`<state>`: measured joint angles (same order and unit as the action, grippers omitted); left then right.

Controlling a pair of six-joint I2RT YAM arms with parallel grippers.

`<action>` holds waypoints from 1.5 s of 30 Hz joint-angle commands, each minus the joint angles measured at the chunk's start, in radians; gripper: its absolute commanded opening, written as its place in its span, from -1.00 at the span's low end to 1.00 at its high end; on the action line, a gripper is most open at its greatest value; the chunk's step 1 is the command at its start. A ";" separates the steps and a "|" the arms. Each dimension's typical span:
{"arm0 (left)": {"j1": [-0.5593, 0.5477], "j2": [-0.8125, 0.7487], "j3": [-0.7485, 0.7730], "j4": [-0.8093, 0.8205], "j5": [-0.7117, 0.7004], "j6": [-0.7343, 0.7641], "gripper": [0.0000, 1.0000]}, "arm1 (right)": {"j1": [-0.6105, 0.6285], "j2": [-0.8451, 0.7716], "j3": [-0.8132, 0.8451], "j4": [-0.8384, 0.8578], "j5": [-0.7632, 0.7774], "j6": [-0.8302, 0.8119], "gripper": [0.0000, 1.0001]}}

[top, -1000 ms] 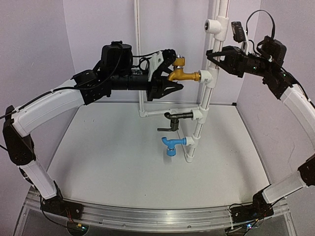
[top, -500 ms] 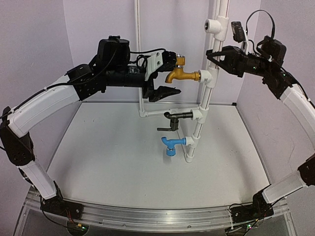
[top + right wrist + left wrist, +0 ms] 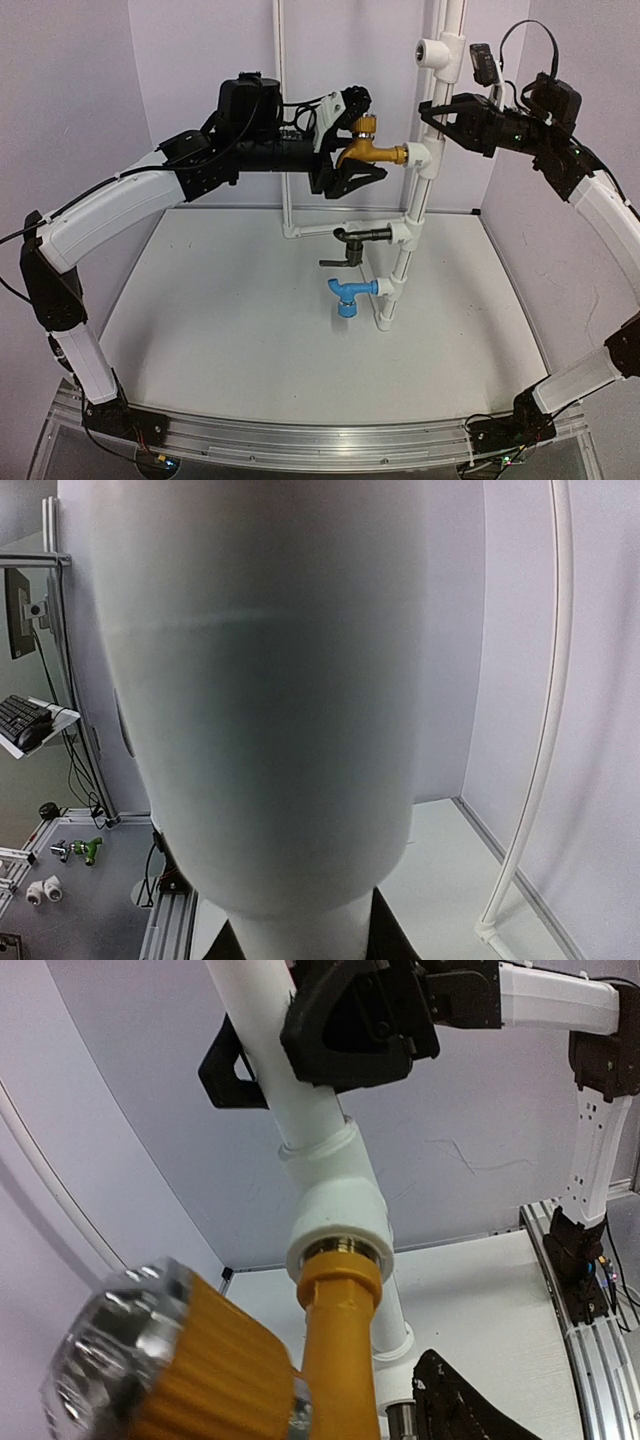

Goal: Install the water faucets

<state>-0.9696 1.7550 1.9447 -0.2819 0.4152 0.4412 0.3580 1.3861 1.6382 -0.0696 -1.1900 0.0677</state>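
Flanking white table (image 3: 250,330), lilac walls (image 3: 70,90), gold faucet (image 3: 368,152) on pipe (image 3: 412,215)

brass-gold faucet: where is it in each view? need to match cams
Top external: brass-gold faucet upper centre, left of the white pipe and joined to it.
Left wrist: bottom, left of centre, very close.
Right wrist: not in it.
Shared landmark: the white pipe, in all three views.
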 commanded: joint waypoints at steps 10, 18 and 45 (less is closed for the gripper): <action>-0.026 -0.079 -0.037 0.133 0.184 0.243 0.09 | 0.017 0.040 -0.016 -0.194 -0.044 0.184 -1.00; -0.092 -0.101 -0.042 -0.043 0.112 0.441 0.37 | 0.017 0.045 -0.021 -0.194 -0.037 0.187 -1.00; -0.223 -0.173 -0.025 0.095 -0.258 -0.084 0.65 | 0.017 0.067 -0.012 -0.193 -0.015 0.172 -1.00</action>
<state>-1.1678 1.6413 1.8441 -0.2724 0.2220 0.6900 0.3714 1.4016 1.6428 -0.0525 -1.2391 0.0665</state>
